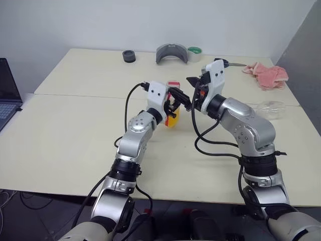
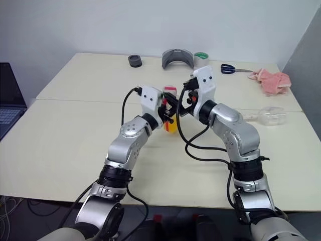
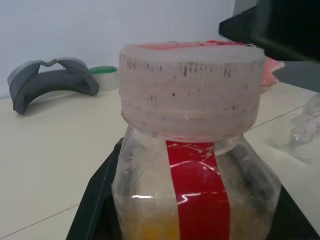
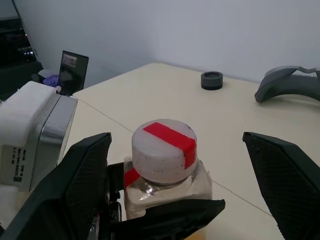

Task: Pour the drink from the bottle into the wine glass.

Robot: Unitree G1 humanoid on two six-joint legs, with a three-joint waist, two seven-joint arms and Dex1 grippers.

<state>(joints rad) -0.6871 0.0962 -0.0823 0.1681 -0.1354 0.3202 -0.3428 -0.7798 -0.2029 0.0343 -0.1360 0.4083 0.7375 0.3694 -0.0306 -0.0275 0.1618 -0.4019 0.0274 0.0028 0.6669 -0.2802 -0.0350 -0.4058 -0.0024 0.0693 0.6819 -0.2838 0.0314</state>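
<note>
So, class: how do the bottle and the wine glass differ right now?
The bottle stands upright, capped, part-filled with orange drink; the wine glass lies on its side, empty. The left gripper holds the bottle; nothing touches the wine glass. Both are clear.

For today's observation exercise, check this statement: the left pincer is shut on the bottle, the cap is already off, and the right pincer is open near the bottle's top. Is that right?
One detail is wrong: the cap is on the bottle, as the right wrist view shows. The rest stands: the left pincer is shut on the bottle and the right pincer is open near its top.
</note>
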